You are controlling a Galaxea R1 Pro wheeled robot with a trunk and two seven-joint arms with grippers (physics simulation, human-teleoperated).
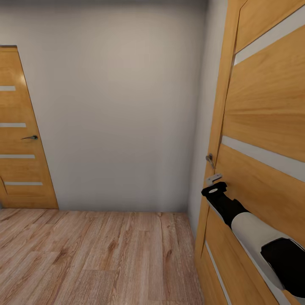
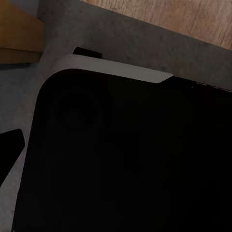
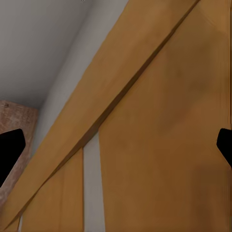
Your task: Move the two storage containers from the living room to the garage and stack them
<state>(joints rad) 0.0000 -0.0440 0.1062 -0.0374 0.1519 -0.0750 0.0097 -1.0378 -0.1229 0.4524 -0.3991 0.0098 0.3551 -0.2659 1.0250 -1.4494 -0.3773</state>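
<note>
The robot stands in a small hallway corner with a light wood plank floor [image 1: 97, 254] and pale grey walls, and neither storage container appears in these pictures, so where they sit cannot be told from here. Along the right side of the head view runs a wooden door [image 1: 262, 127] with pale horizontal strips, its handle [image 1: 210, 160] at mid-height near the frame edge. The right arm [image 1: 250, 228] reaches up from the lower right toward that handle, its dark wrist ending just below it, but the hand is not on the handle. The right hand [image 3: 116, 145] looks straight at the door panel in the right wrist view, with both dark fingertips [image 3: 9, 150] at the far edges of the picture: spread wide, holding nothing. A second, similar door [image 1: 23, 135] stands shut at the left of the head view. In the left wrist view a large dark rounded body with a pale rim sits over grey floor; whether the left hand is open or closed cannot be told there.
</note>
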